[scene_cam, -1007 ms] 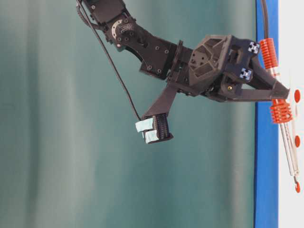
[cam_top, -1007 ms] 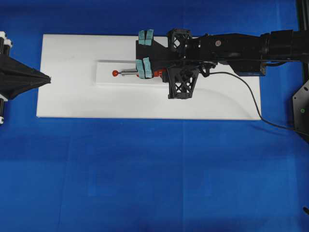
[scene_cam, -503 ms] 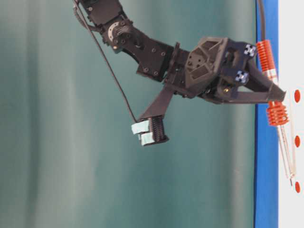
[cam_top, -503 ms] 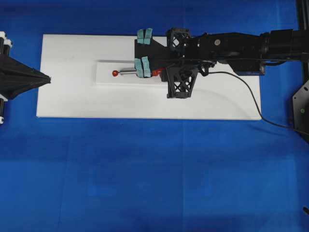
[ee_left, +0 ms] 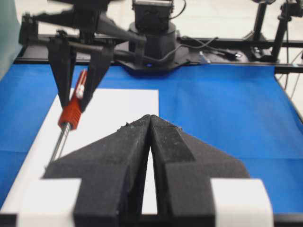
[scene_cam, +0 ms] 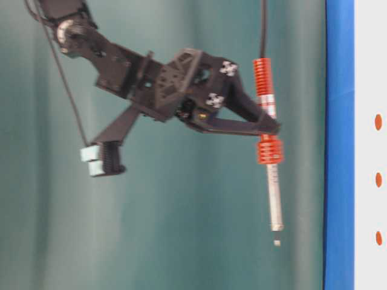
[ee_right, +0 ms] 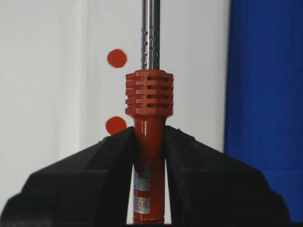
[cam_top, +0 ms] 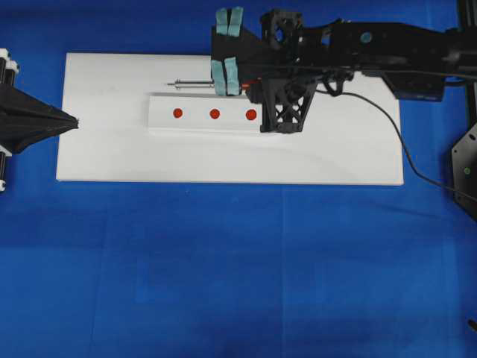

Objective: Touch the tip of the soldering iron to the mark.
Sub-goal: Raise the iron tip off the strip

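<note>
Now, progress: your iron [scene_cam: 268,158] is up off the white board [cam_top: 104,156]; its tip is not on the mark [cam_top: 177,113], so judge the touch as not made now.
Right hand [ee_right: 149,146]: clamped on the iron's orange handle.
Left hand [ee_left: 149,142]: together, holding nothing, parked at the board's end.
Mark: on the strip [cam_top: 160,123], well apart from the tip.
Containers: none in view.

Black fingers [ee_right: 113,175] clamp the soldering iron [ee_right: 149,113] beside two red dots [ee_right: 117,58].
</note>
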Available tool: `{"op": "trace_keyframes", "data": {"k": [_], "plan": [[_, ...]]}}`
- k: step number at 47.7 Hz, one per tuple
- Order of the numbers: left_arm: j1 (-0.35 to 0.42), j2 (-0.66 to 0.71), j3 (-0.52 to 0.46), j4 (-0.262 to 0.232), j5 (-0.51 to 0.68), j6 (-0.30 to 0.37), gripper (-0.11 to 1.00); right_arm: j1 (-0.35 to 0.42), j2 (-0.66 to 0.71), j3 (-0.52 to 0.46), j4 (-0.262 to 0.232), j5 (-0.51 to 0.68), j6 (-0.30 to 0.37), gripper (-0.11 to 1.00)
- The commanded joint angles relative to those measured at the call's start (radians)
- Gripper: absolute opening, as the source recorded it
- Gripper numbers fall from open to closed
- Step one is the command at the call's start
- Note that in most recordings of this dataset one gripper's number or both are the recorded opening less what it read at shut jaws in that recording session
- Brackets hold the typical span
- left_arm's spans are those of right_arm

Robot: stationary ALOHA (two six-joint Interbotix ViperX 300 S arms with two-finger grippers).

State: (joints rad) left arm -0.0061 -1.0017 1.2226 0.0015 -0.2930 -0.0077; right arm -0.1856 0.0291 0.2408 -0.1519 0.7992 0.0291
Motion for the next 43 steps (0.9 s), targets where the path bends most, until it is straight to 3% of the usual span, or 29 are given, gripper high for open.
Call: {"op": "trace_keyframes", "data": {"k": [1,21,43], "plan": [[0.002,0.003,-0.011,0.002,-0.005,-0.002,0.0,0.002,-0.038,-0.031,-0.008,0.008,0.003,0.06],[0.002,0.003,-0.011,0.002,-0.008,-0.003,0.0,0.002,-0.055,-0.002,-0.009,0.023,0.006,0.06],[0.002,0.0,-0.011,0.002,-0.006,-0.005,0.0,0.002,-0.178,0.163,-0.006,0.028,0.012,0.06]]}}
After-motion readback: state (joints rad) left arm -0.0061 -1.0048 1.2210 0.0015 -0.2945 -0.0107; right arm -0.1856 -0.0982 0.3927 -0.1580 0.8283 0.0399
